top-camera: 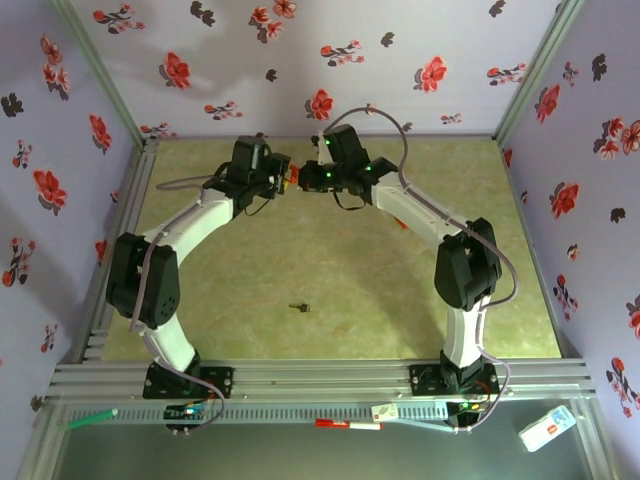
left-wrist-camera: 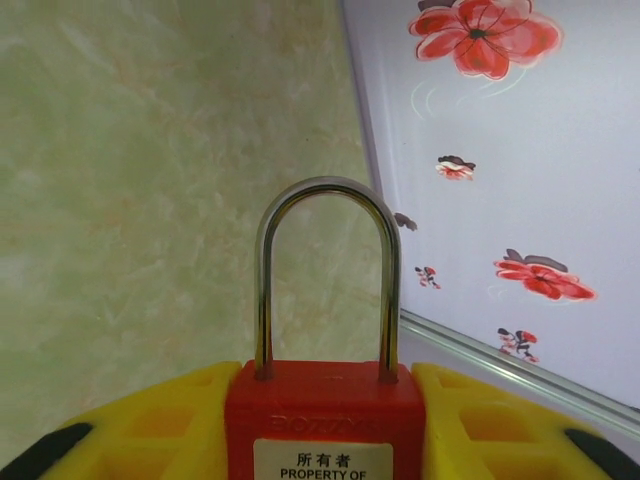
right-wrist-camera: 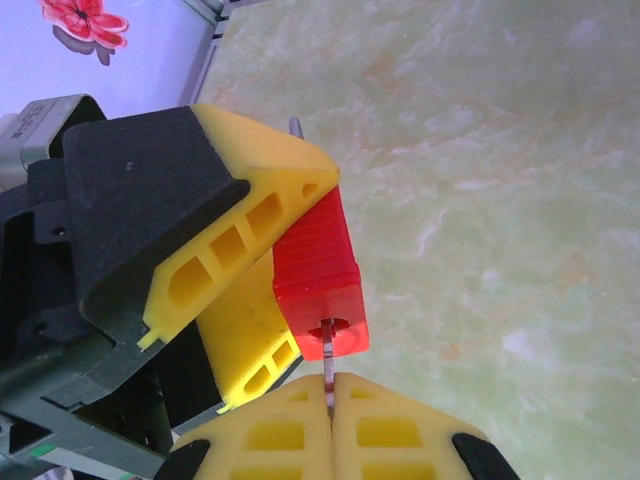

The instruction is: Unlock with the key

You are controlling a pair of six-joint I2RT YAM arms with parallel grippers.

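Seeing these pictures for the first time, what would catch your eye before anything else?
A red padlock, shackle upright, sits clamped in the left gripper. Over the far middle of the table, the right gripper pinches a thin key blade at the padlock's keyhole.

Padlock (right-wrist-camera: 318, 270): red body; steel shackle (left-wrist-camera: 325, 190) with both legs seated.
Key (right-wrist-camera: 327, 365): thin metal blade, inserted in keyhole (right-wrist-camera: 337, 325).

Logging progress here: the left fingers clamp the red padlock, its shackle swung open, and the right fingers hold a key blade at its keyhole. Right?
The shackle is not swung open: the left wrist view shows both its legs seated in the red padlock. Otherwise yes: left fingers clamp it, right fingers hold the key blade at its keyhole.
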